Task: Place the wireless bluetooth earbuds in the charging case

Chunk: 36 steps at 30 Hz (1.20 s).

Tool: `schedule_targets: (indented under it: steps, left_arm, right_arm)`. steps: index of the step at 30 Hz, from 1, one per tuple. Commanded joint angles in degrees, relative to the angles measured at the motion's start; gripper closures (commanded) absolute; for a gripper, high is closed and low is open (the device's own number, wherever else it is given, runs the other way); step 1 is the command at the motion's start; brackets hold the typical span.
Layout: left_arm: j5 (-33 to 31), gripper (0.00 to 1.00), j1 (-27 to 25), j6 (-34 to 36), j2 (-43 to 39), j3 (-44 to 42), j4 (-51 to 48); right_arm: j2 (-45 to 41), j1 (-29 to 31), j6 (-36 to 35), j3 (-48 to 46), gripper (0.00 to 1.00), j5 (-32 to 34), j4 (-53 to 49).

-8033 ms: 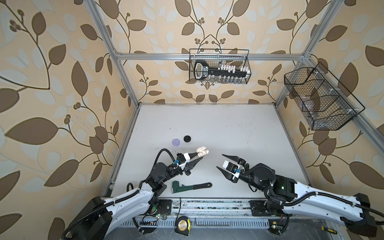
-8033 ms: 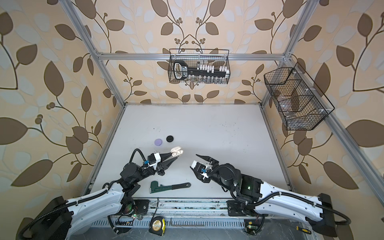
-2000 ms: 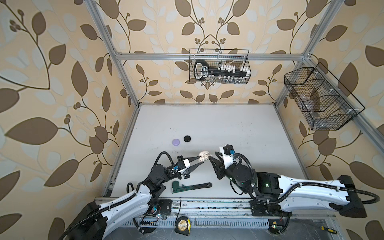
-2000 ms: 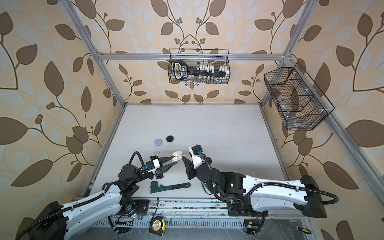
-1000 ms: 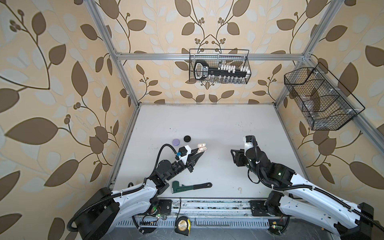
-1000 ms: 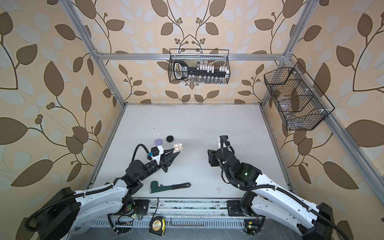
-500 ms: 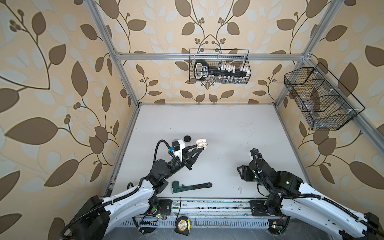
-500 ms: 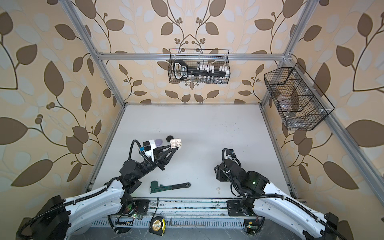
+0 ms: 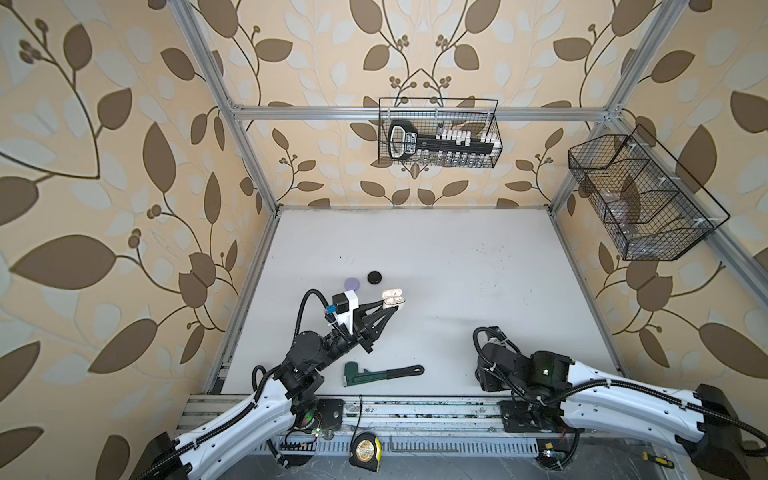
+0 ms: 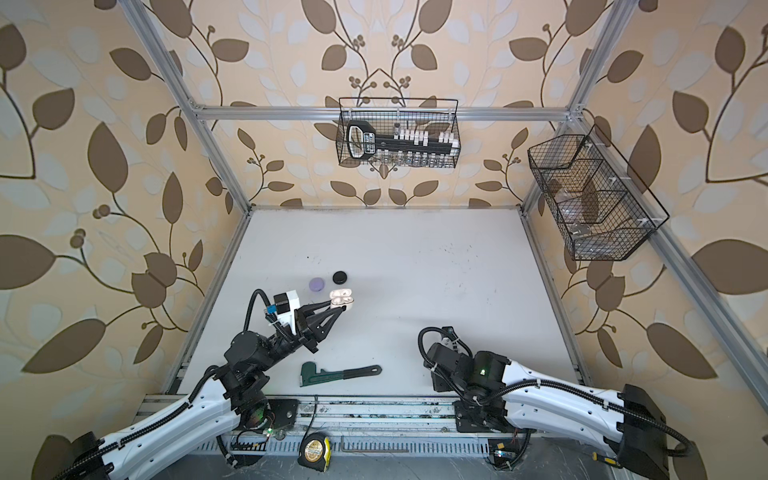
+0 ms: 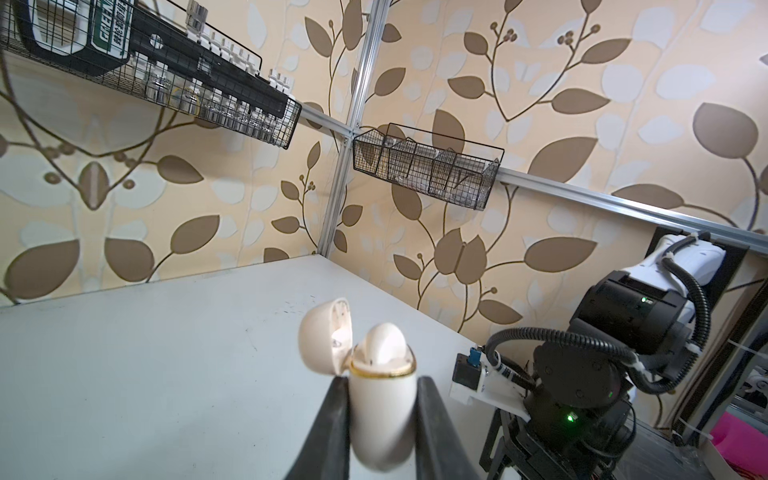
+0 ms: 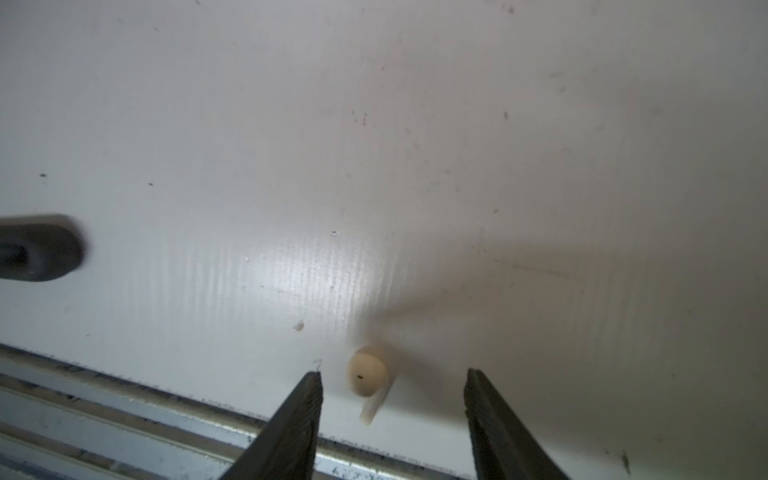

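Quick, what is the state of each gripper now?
Left gripper: closed on the open charging case.
Right gripper: open, empty, over a loose earbud.

A green pipe wrench (image 9: 382, 372) lies flat on the white table (image 9: 457, 249), low and left of centre in both top views, its head to the left. Below it, on the front rail, sit a yellow tape measure (image 9: 365, 449) and a hex key (image 9: 419, 448). A wire basket (image 9: 478, 116) at top centre holds a black socket rail (image 9: 449, 143); a second basket (image 9: 673, 237) hangs at the right.
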Motion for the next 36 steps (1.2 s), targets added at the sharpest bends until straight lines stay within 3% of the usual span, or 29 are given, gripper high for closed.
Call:
schedule_targets:
  steps: [1,22,36]
  left_arm:
    - [1.00,1.00,-0.34,-0.02,-0.48,-0.71,0.62]
    - [2.44,1.00,-0.39,2.00,-1.97,-3.47,4.03]
    - [2.08,1.00,-0.34,2.15,-3.74,-3.26,2.25]
  right_arm:
    - [1.03,1.15,2.90,-0.36,0.47,-0.58,1.20]
    - [9.08,4.16,3.51,-1.41,0.69,-2.00,5.43]
    - [11.45,6.33,4.97,-2.06,0.73,-0.97,5.57]
